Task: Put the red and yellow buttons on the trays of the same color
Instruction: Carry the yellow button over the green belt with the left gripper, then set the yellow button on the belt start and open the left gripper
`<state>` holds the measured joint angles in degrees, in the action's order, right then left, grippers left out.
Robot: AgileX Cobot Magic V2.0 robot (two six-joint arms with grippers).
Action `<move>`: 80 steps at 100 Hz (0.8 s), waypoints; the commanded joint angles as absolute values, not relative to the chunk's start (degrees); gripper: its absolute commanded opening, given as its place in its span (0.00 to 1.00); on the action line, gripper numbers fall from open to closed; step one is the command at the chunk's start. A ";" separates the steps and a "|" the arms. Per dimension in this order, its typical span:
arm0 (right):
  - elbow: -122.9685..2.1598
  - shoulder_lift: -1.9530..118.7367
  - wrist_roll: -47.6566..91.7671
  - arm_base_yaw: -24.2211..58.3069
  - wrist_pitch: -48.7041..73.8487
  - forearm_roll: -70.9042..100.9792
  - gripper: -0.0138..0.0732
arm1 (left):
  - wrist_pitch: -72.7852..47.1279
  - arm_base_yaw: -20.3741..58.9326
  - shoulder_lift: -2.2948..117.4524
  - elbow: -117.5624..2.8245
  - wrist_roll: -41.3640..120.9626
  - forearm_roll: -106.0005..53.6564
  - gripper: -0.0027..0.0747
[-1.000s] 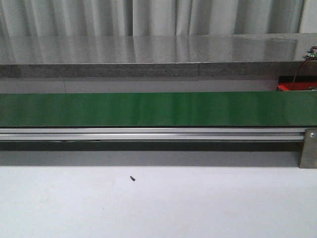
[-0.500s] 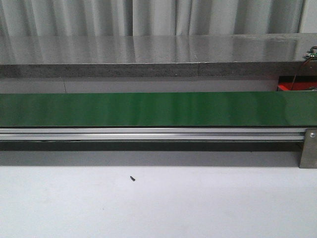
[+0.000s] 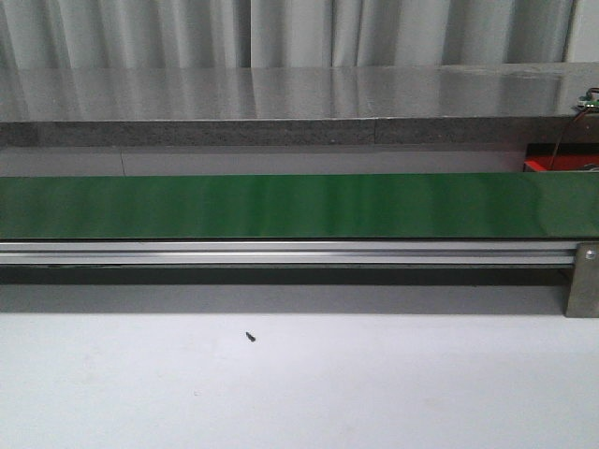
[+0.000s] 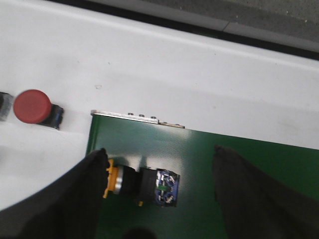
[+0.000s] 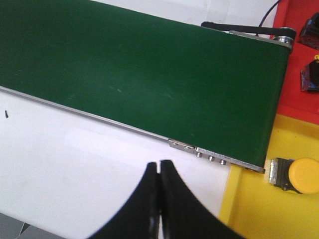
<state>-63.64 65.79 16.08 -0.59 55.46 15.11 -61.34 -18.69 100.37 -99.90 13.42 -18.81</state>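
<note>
— Left gripper: jaws part open, well above the yellow button on the green belt. Red button off on the white worktop.
— Leave the yellow button there, move away open. Mind the metal edge.
— Right gripper: jaws shut, holding nothing, near the yellow tray.
— Plenty of room there.

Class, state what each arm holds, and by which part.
Nothing: the left gripper is open well above the yellow button; the right gripper is shut, empty.

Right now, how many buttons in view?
3, possibly more hidden: yellow button on belt well below left end effector's fingers; red button on white table; second yellow button on yellow tray.
</note>
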 commanded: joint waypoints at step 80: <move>-65.06 64.37 16.19 -0.49 53.31 15.40 0.08 | -52.45 -27.56 107.19 -102.93 11.35 -11.82 0.62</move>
